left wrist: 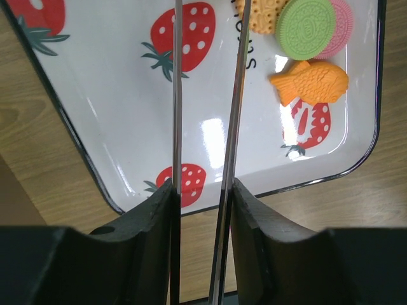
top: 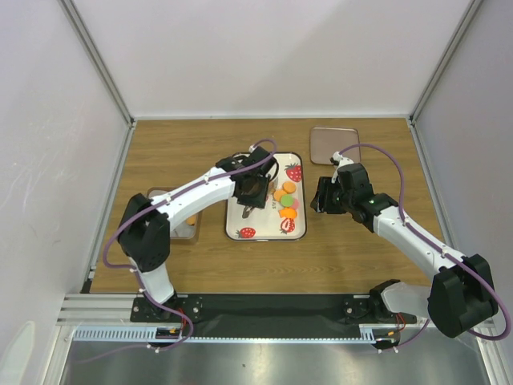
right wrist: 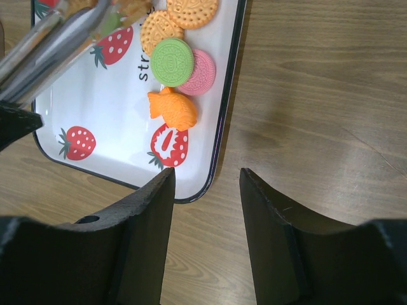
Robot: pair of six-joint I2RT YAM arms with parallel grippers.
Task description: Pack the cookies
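Observation:
The cookies lie in a cluster on the right side of a white strawberry-print tray (top: 240, 218): a green disc (right wrist: 172, 61), a pink disc (right wrist: 202, 73), orange round ones (right wrist: 158, 28) and an orange fish shape (right wrist: 172, 109). They also show in the top view (top: 285, 200) and the left wrist view (left wrist: 305, 28). My left gripper (top: 252, 191) (left wrist: 202, 190) is shut on metal tongs (left wrist: 177, 95) (right wrist: 57, 51) over the tray's middle. The tong tips reach the orange cookies; I cannot tell if they grip one. My right gripper (top: 321, 197) (right wrist: 206, 175) is open and empty above the bare table, to the right of the tray.
A clear container (top: 178, 233) with something orange (top: 191, 218) in it stands left of the tray, partly under the left arm. A flat metallic lid (top: 333, 144) lies at the back right. White walls enclose the wooden table (top: 361, 257).

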